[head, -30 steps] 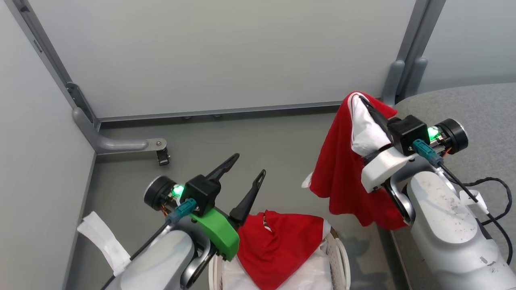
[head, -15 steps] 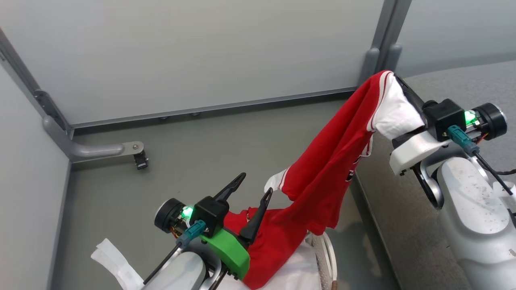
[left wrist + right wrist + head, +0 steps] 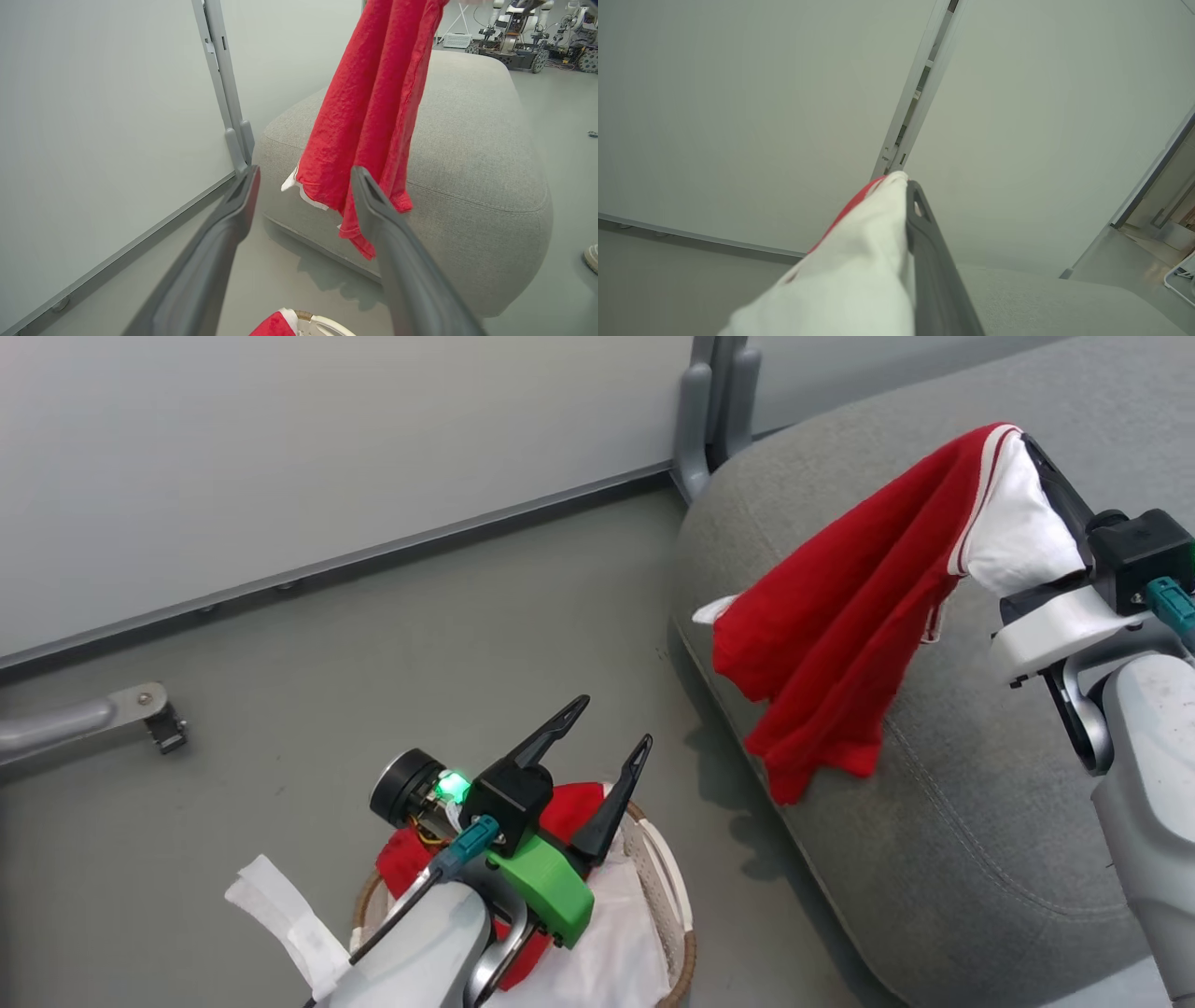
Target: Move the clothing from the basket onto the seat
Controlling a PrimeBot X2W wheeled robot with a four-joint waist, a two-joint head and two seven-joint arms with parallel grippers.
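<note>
Because the clothing (image 3: 840, 616) looks soft and light, any bunched fold should hold: it hangs limp beneath the right gripper (image 3: 1032, 453), clamped on its white panel over the seat (image 3: 980, 821), with the left gripper (image 3: 614, 721) wide above the basket (image 3: 677, 915).

- The clothing (image 3: 840, 607) is seen as soft, crinkled cloth.
- The seat (image 3: 934, 821) is covered in matt woven fabric.
- The basket (image 3: 653, 873) is made of perforated plastic.

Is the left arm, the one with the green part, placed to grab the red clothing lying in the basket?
No: the left gripper is open and empty but points level, out past the basket, where the red clothing lies uncovered on the white liner.
</note>
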